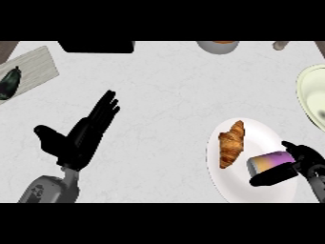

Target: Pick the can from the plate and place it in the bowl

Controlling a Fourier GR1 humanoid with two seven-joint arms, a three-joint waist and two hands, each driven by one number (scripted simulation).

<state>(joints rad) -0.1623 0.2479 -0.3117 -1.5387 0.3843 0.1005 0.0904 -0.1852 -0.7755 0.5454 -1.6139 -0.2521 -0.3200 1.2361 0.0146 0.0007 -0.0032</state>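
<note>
Head view, left to right. An eggplant (6, 84) lies on a wooden cutting board (35, 66) at the counter's (165, 95) left edge. The left hand (80, 133) rests open near the counter's front edge, fingers straight, touching nothing. On the white plate (263, 131), near the front right corner, a croissant (231, 143) lies beside the can (269, 163), which lies on its side. The right hand (302, 164) is at the can's right end, thumb and fingers not yet closed on it. The pale bowl (312, 97) sits at the right edge.
</note>
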